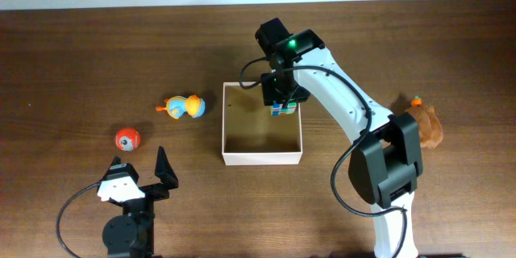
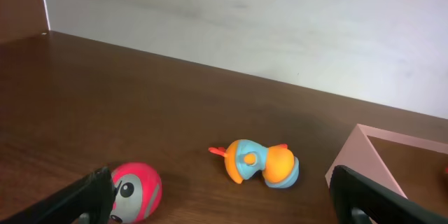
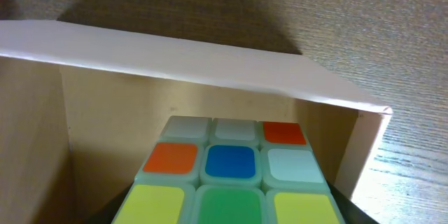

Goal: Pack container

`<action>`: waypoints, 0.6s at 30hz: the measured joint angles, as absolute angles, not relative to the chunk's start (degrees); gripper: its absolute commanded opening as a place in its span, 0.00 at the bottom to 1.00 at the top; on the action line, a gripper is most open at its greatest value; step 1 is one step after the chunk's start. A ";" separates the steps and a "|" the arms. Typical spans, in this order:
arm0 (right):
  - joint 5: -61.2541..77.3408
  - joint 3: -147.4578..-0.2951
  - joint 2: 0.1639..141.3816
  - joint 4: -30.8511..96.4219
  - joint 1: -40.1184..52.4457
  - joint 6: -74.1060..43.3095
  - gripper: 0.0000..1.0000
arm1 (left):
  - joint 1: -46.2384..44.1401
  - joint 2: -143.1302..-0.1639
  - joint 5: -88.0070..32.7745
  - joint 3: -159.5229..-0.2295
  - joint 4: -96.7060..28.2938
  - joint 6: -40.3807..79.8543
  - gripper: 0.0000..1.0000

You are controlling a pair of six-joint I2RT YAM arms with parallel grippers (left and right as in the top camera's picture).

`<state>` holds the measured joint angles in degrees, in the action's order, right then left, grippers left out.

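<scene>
The container (image 1: 263, 158) is a square shallow box with white walls and a tan inside, at the table's middle. My right gripper (image 1: 282, 101) is over its far right corner and shut on a puzzle cube (image 3: 231, 178) with coloured squares, held inside the box walls (image 3: 189, 59). An orange and blue duck toy (image 1: 185, 107) lies left of the box, and a red ball toy with an eye (image 1: 127, 139) lies further left. Both show in the left wrist view: the duck toy (image 2: 255, 163) and the red ball toy (image 2: 135, 190). My left gripper (image 1: 141, 173) is open and empty near the front left.
A brown plush toy with an orange tip (image 1: 427, 121) lies at the right of the table, behind the right arm's base. The box corner (image 2: 371, 155) shows at the right of the left wrist view. A pale wall runs along the table's far edge.
</scene>
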<state>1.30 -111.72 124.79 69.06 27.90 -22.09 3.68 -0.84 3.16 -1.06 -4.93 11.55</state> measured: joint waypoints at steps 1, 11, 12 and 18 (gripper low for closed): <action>1.32 -111.72 124.79 69.06 27.90 -22.28 0.53 | 3.68 -0.84 3.16 -1.06 -4.93 11.55 0.99; 1.08 -111.72 124.79 69.01 27.90 -22.94 0.72 | 3.68 -0.84 3.18 -1.06 -4.93 11.55 0.99; 1.08 -111.72 124.79 68.97 27.92 -22.98 0.72 | 3.68 -0.84 3.16 -1.06 -4.93 11.55 0.99; 1.08 -111.72 124.79 68.84 27.92 -22.96 0.69 | 3.68 -0.84 3.16 -1.06 -4.93 11.55 0.99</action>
<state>1.08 -111.72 124.79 68.84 27.92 -22.96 3.68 -0.84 3.16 -1.06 -4.93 11.55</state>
